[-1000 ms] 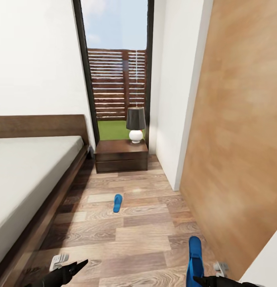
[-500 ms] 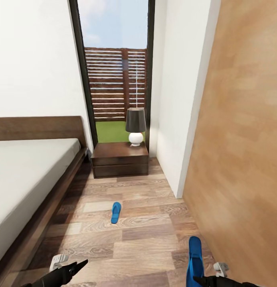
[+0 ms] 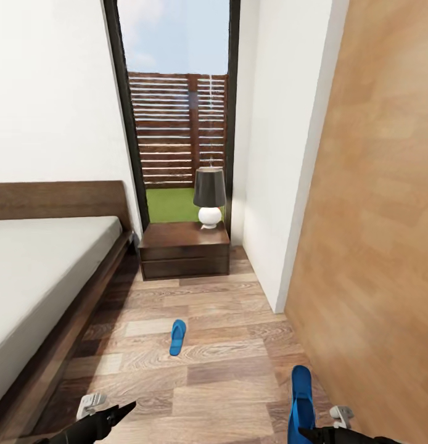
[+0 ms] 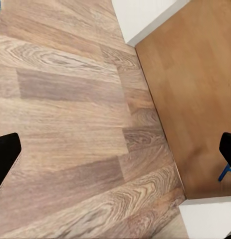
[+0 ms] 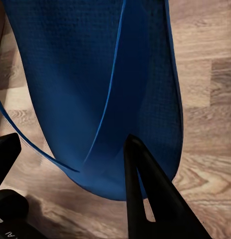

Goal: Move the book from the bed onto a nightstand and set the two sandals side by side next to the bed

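Blue is what I see most by my right pincer (image 5: 70, 164): it is closed on a sandal (image 5: 100, 89). In the right wrist view one black finger (image 5: 145, 199) lies on top of the sole, next to the thin strap, and the other finger sits at the sandal's edge. In the head view this held sandal (image 3: 301, 404) sticks up from the right pincer (image 3: 309, 433) at the bottom of the picture, above the wood floor (image 3: 226, 370). Its toe end is at the pincer, and the arm is cut off by the picture edge.

My left pincer (image 3: 124, 408) is low on the other side, and it holds nothing. In the left wrist view its two black fingertips (image 4: 6, 157) sit far apart at the two sides of the picture, so it is wide open, with floor boards and part of a wood panel between them.

The other sandal (image 3: 177, 337) lies flat on the floor, well apart from both pincers, about midway between the bed (image 3: 47, 271) and the wall on the right. It is too small for me to make out its strap.

The nightstand (image 3: 184, 250) stands by the head of the bed, under the tall window (image 3: 177, 111), with a lamp (image 3: 209, 197) on top. A big wood panel (image 3: 374, 246) covers the right side. Most of the bed is cut off
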Tool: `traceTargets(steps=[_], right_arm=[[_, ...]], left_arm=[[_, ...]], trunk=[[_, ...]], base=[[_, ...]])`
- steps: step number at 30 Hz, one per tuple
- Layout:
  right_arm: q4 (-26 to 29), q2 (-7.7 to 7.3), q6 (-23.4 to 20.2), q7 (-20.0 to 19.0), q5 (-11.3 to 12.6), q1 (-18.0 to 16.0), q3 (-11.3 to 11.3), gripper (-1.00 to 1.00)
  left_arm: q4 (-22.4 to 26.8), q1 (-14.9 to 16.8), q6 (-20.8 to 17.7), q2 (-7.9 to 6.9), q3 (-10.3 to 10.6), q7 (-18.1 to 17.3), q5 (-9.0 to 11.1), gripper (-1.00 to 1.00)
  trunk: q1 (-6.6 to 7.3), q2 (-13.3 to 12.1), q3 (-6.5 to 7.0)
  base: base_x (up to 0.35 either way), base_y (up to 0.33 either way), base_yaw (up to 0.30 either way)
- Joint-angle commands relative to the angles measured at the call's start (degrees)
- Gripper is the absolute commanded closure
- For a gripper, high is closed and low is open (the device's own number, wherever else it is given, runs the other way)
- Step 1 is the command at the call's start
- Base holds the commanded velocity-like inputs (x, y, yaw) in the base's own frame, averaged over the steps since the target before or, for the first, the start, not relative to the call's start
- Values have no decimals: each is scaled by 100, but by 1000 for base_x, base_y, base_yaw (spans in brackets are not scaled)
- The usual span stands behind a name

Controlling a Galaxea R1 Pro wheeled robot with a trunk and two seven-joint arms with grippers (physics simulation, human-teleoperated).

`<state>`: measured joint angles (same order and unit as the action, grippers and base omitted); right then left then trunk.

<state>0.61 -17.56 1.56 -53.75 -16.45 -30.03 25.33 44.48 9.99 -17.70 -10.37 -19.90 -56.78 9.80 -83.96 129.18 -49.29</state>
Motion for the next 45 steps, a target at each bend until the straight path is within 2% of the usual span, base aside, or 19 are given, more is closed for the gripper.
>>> traceTargets(steps=[1, 17, 29, 45], right_arm=[[1, -1, -4, -39, -48, -1, 51, 100], [1, -1, -6, -39, -50, -2, 51, 100], [1, -1, -4, -39, -50, 0, 51, 100], [1, -1, -3, -39, -51, -2, 51, 100]], left_arm=[[-1, 3, -58, 0, -5, -17, 31, -100], [-1, 2, -58, 0, -5, -17, 31, -100], [-1, 2, -58, -4, -5, -17, 31, -100], [-1, 2, -58, -2, -5, -17, 31, -100]], trunk=[[-2, 2, -6], [-2, 2, -6], [-2, 2, -6], [-2, 2, -6]], base=[[315, 0, 0], [299, -36, 0], [109, -25, 0], [304, 0, 0]])
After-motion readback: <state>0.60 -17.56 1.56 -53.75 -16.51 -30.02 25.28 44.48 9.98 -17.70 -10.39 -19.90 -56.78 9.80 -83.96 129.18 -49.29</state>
